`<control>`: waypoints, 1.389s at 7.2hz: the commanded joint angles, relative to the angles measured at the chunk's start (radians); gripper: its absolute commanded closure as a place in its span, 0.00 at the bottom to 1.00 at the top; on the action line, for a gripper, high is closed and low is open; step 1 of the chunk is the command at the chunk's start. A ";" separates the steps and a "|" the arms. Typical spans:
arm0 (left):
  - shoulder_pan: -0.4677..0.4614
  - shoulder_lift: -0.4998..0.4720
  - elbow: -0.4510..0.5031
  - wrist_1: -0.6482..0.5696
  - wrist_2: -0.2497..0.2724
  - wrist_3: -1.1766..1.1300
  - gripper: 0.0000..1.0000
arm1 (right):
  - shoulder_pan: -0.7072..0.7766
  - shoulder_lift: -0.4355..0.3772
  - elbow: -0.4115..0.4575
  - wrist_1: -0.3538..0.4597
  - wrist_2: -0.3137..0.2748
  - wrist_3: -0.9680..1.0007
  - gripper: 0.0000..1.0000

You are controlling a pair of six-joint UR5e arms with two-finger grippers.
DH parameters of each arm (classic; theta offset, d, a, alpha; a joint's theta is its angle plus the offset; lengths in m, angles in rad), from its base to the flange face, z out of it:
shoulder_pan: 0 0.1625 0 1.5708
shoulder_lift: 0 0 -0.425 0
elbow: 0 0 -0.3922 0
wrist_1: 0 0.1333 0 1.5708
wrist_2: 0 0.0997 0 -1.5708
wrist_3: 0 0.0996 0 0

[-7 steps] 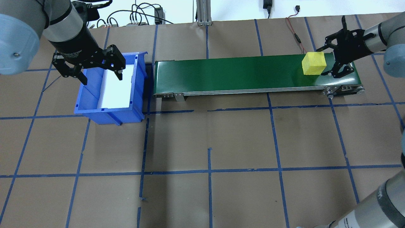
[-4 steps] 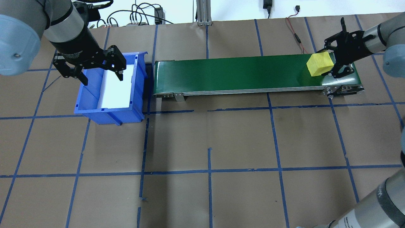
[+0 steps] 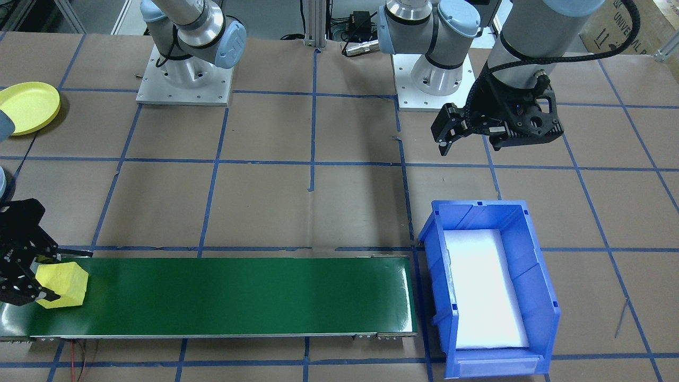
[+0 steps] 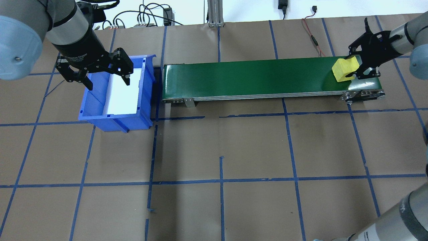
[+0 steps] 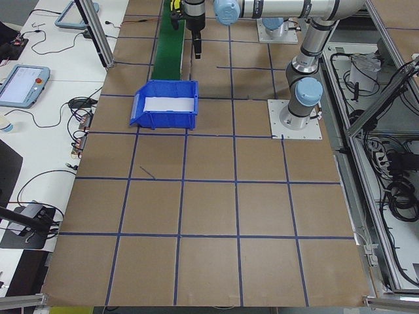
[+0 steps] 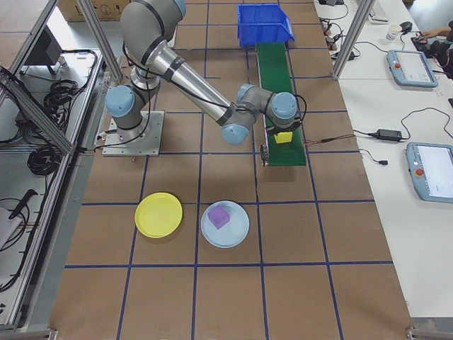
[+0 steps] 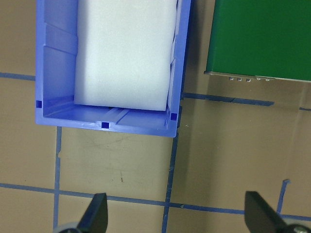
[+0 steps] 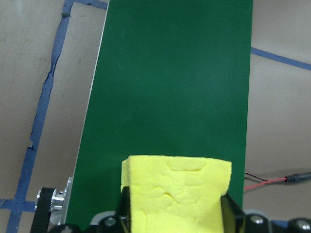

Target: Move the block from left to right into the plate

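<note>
A yellow block [image 4: 345, 69] sits at the right end of the green conveyor belt [image 4: 250, 75], tilted slightly. My right gripper [image 4: 353, 66] is shut on it; in the right wrist view the block [image 8: 176, 187] is pinched between the two fingers [image 8: 231, 209]. The yellow plate [image 3: 26, 106] lies on the table apart from the belt, toward the robot's right side, also seen as the yellow plate [image 6: 158, 214]. My left gripper [image 4: 104, 74] hovers open and empty over the blue bin [image 4: 147, 78].
The blue bin [image 3: 533, 254] has a white foam pad inside and stands at the belt's left end. A light blue plate [image 6: 237, 232] holding a purple block [image 6: 219, 217] lies beside the yellow plate. Cables run along the table's far edge.
The yellow block has moved right to the belt's end and tilted. My right gripper has shifted right with it and shut on it. The left arm has stayed still.
</note>
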 commanded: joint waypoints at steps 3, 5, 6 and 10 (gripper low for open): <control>0.001 0.000 0.001 0.008 0.000 0.001 0.00 | -0.383 -0.175 0.135 0.163 0.001 -0.030 0.92; 0.003 0.000 0.001 0.008 0.000 0.002 0.00 | -0.646 -0.205 0.201 0.250 -0.007 -0.201 0.92; 0.003 0.001 0.002 0.008 0.001 0.007 0.00 | -0.769 -0.214 0.252 0.260 -0.008 -0.275 0.92; 0.003 0.001 0.001 0.008 0.001 0.007 0.00 | -1.073 -0.298 0.373 0.284 -0.045 -0.451 0.91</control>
